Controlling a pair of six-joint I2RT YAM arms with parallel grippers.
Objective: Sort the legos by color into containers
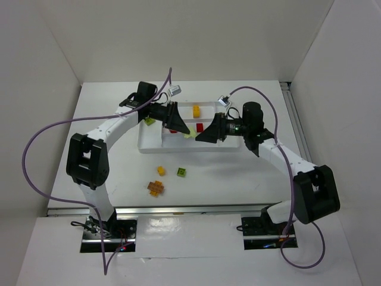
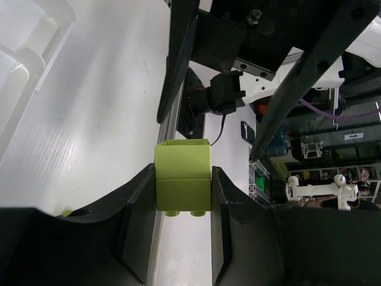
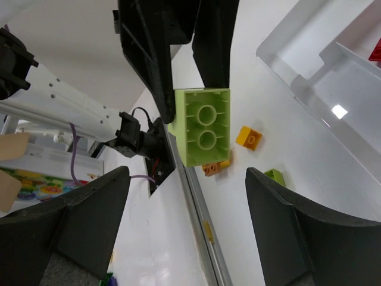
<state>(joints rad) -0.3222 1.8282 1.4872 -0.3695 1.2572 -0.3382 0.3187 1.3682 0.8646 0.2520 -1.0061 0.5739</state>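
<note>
My left gripper is shut on a pale green brick and holds it above the white tray. In the left wrist view the brick sits clamped between both fingers of the left gripper. My right gripper is open and empty, pointing at the brick from the right. In the right wrist view the brick hangs from the left fingers, ahead of my right gripper. The tray holds a yellow brick, red bricks and a green brick.
On the table in front of the tray lie a yellow brick, a green brick and an orange brick cluster. They also show in the right wrist view: yellow, green, orange. White walls enclose the table.
</note>
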